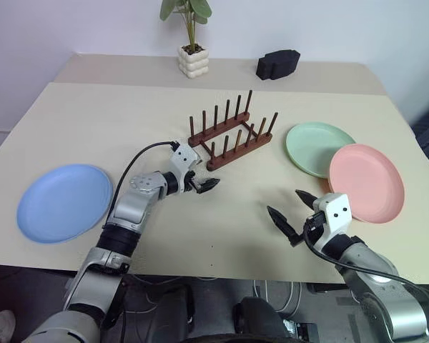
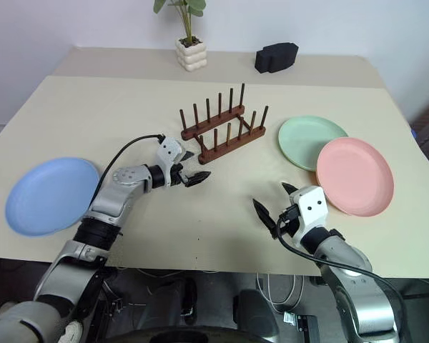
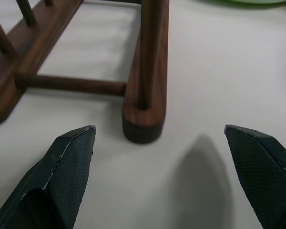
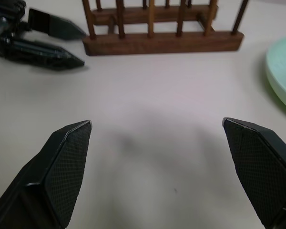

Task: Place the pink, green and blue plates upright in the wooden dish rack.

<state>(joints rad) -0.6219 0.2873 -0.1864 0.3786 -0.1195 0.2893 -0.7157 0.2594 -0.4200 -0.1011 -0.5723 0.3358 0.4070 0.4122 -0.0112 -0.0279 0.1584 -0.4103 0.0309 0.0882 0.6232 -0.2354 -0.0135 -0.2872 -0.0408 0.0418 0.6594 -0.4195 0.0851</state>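
I have both sets of jaws spread wide and empty. The left gripper (image 1: 202, 182) sits low at the near end of the rack (image 1: 232, 132), its jaws aimed at the end of the nearer rail; from the wrist view the rail end lies between the fingertips (image 3: 71, 148) but clear of them. My guess is I'm there to steady or nudge the rack, since it lies askew to the table (image 1: 93, 114) edge and would slide when a plate is pushed in.

The right gripper (image 1: 292, 211) hovers nearer me than the rack and to its right, pointing toward it, holding nothing; it's close to the plates it can reach.

The rack's pegs are all bare. The green plate (image 1: 316, 146) lies flat just right of the rack, the pink plate (image 1: 368, 182) nearer me and to its right, overlapping its rim. The blue plate (image 1: 64, 202) lies flat well left of the rack, on the left arm's side. All three have yet to be stood up
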